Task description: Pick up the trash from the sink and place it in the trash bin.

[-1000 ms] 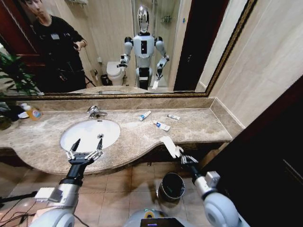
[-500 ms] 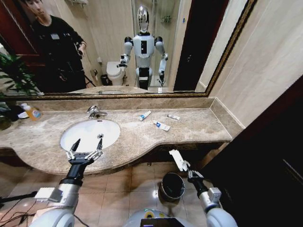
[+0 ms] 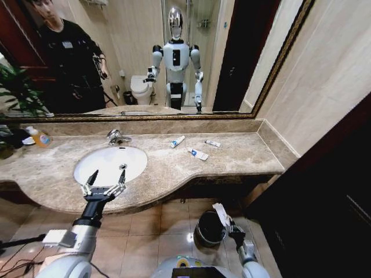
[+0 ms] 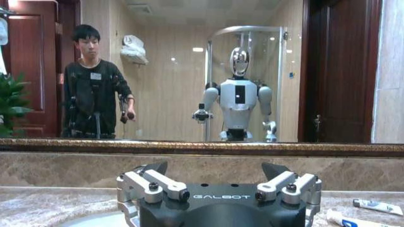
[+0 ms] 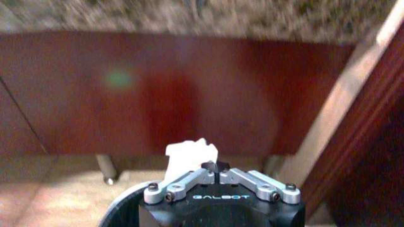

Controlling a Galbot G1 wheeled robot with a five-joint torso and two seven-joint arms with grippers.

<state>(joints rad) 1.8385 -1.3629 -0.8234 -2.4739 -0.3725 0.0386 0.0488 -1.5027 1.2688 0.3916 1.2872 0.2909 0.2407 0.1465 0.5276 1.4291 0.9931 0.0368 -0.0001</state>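
3 cameras: 1 on the head, 1 on each wrist

The head view looks forward and down over the tabletop [image 3: 243, 155], sink [image 3: 110, 164] and mirror [image 3: 145, 58]. The left wrist view sits close behind its fingers [image 4: 148, 182], facing that mirror; the right wrist view looks low at the cabinet front [image 5: 158, 94].

A flat white paper packet [image 3: 221, 213] stands tilted just above the right rim of the trash bin [image 3: 210, 228], a small dark round bin on the floor below the tabletop. Three small white tubes [image 3: 199, 154] lie on the tabletop, right of the white oval sink [image 3: 110, 164], well apart from the bin.
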